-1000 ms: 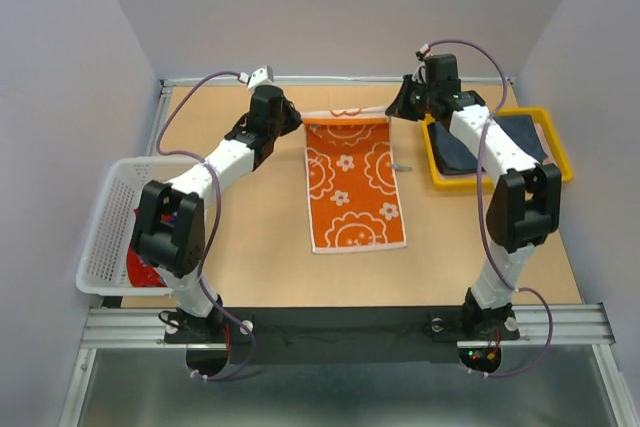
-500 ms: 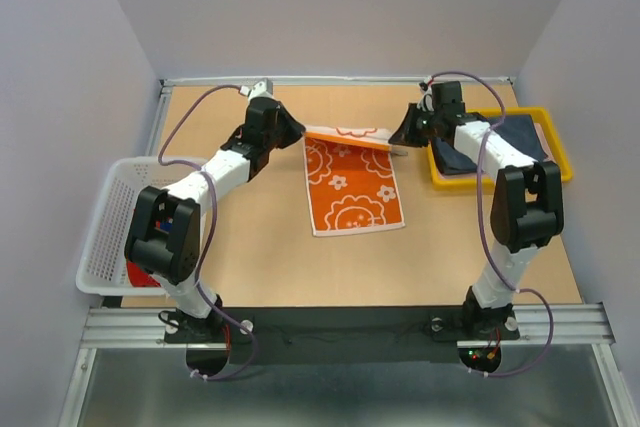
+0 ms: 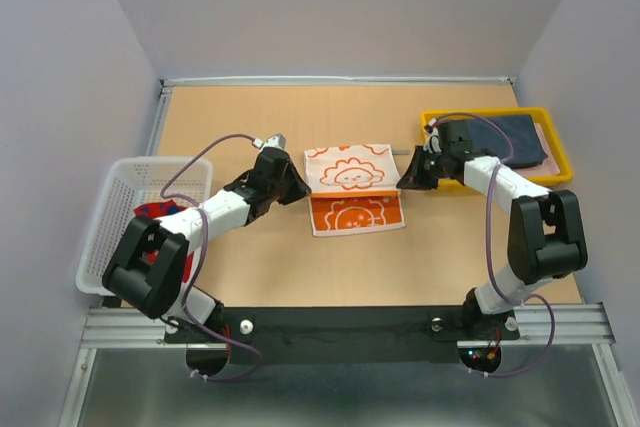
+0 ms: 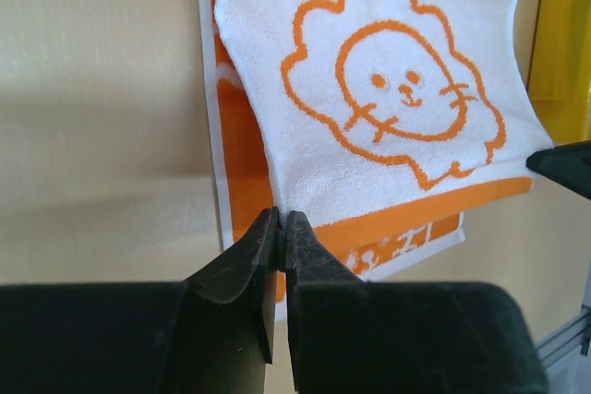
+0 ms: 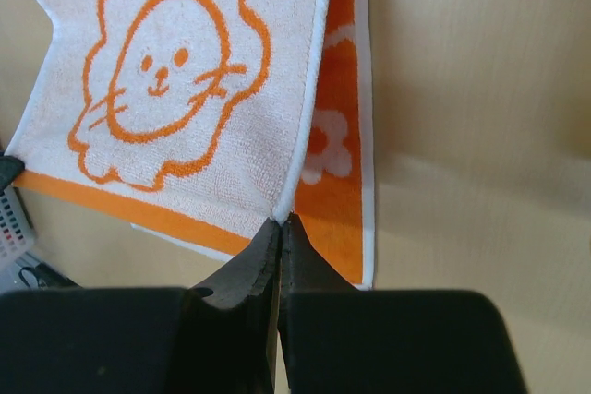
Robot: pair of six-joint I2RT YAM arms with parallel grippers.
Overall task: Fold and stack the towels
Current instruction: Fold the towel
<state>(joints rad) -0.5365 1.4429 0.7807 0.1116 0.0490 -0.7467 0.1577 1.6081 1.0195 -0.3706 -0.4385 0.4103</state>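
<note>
Orange towel (image 4: 388, 108), white lion-print face up, half folded; left tool (image 4: 280, 220) and right tool (image 5: 280, 224) each clamped on a corner at their tips.

Nothing readable anywhere; the orange towel (image 3: 355, 190) bears only lion and flower drawings, no lettering.

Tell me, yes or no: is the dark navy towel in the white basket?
No, the dark navy towel lies in the yellow tray at the far right.

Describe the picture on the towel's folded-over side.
An orange lion outline on the white towel, clearest in left wrist view.
</note>
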